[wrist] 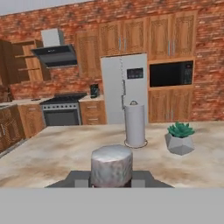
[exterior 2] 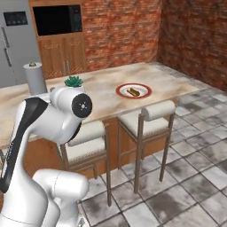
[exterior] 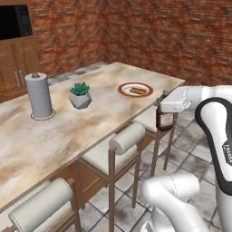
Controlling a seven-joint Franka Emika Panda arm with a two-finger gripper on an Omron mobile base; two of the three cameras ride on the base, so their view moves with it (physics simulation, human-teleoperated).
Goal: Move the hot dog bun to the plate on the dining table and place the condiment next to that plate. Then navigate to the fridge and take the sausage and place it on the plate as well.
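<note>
The gripper (exterior: 166, 111) is clenched on the condiment (exterior: 164, 118), a dark brown bottle that hangs upright below the hand, off the near edge of the worktop (exterior: 90, 122) and above a cushioned stool (exterior: 129, 138). In the hand view the bottle's pale cap (wrist: 111, 165) sits close up between the fingertips. Further along the marbled worktop lies the plate (exterior: 135, 89) with its red-brown rim, and the hot dog bun (exterior: 138, 90) rests on it. Past the plate stand a small potted succulent (exterior: 80, 94) and, near it, an upright paper towel roll (exterior: 39, 96). Across the room, beyond the far side of the worktop, the grey fridge (wrist: 124, 87) stands shut between wooden cabinets, with a microwave (wrist: 171, 74) to its right and a stove (wrist: 61, 112) to its left in the hand view.
</note>
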